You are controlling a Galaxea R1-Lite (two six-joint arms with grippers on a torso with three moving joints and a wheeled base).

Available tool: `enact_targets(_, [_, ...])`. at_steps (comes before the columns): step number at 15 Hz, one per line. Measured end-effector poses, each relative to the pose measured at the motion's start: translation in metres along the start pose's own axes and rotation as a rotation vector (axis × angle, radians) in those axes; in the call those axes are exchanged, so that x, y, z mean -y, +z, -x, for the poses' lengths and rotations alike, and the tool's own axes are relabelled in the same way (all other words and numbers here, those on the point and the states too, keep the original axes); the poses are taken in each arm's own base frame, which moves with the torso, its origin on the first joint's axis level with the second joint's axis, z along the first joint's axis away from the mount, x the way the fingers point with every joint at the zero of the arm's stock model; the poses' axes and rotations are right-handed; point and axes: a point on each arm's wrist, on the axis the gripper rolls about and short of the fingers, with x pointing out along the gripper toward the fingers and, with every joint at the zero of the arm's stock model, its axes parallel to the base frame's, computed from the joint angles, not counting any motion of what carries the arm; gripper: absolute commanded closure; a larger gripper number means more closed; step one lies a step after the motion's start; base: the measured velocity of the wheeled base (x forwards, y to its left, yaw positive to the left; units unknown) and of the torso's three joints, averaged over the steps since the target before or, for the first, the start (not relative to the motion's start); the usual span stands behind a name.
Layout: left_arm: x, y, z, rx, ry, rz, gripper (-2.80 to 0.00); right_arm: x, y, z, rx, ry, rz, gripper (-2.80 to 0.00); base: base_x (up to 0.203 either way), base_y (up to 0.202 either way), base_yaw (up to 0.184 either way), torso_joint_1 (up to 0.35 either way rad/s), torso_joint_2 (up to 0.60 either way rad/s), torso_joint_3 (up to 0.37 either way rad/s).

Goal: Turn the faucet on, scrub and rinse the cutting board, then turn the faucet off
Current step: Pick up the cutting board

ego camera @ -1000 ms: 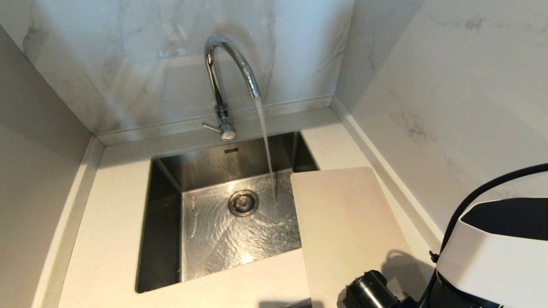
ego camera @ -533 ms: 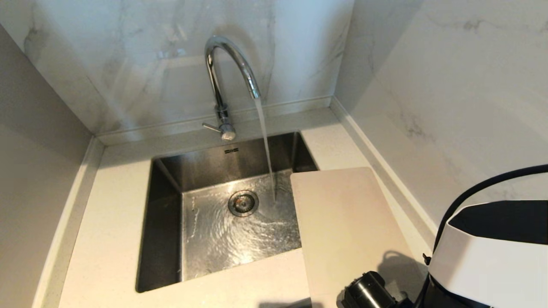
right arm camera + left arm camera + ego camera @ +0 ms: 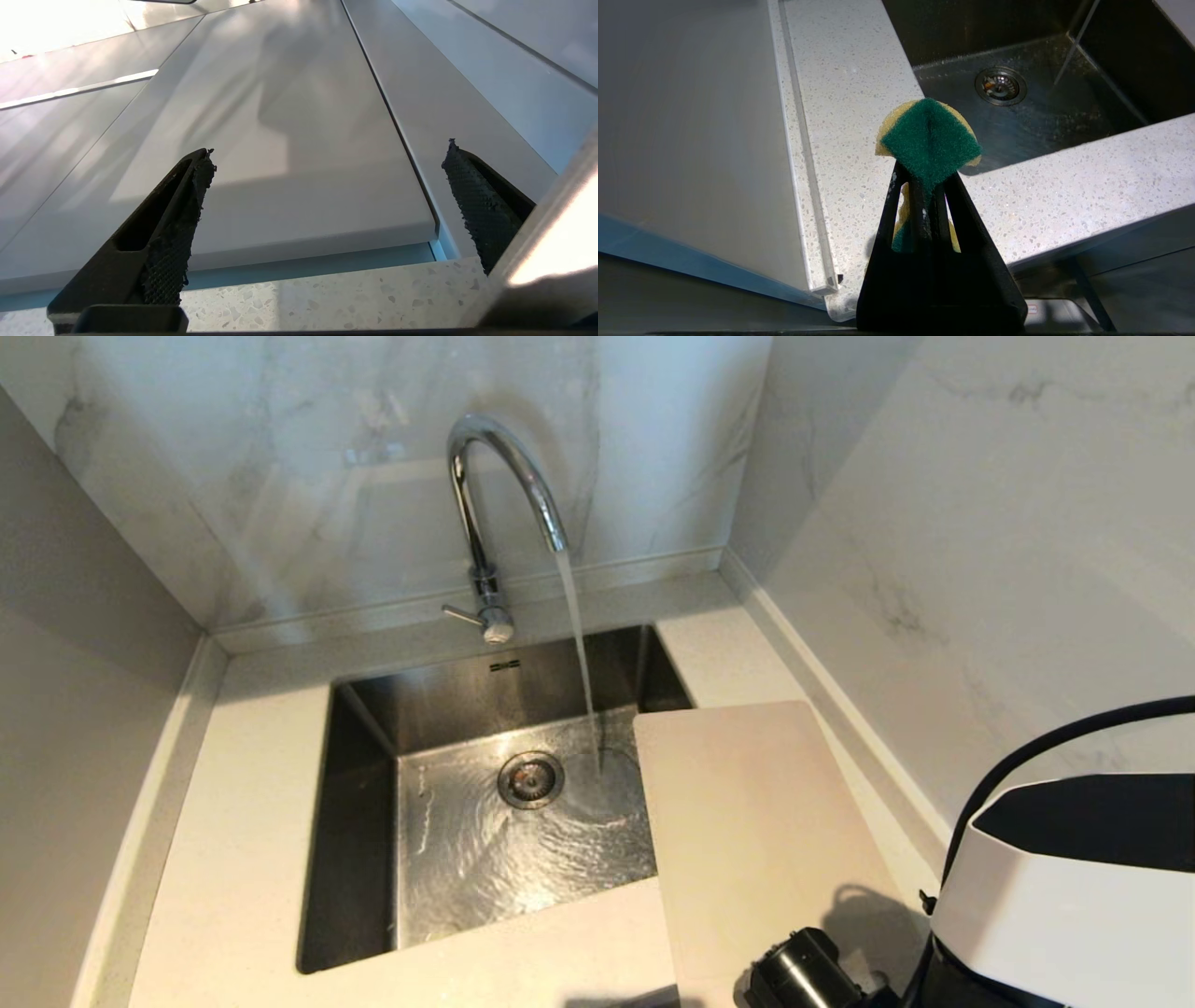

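Observation:
Water runs from the chrome faucet into the steel sink; its thin side lever points left. The beige cutting board lies flat on the counter to the right of the sink, its left edge overhanging the basin. My left gripper is shut on a green and yellow sponge, above the counter by the sink's near left corner. My right arm is low at the right, beside the board's near end. The right gripper is open and empty, facing grey cabinet fronts.
Speckled countertop surrounds the sink, and marble walls close in behind and on the right. The drain lies in the wet basin floor. A grey side panel stands to the left of the counter.
My right arm's white housing has crept slightly left in the head view. The water keeps running, and the board has not moved.

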Motion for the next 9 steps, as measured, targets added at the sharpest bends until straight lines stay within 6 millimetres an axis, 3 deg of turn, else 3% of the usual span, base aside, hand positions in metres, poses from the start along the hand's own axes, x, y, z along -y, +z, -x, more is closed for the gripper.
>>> enact_targets(9, [0.0000, -0.0001, 0.0000, -0.001, 0.000, 0.000, 0.00, -0.0043, -0.0004, -0.0085, 0.025, -0.041, -0.028, -2.80, 0.000, 0.000, 0.000, 0.000, 0.00, 0.000])
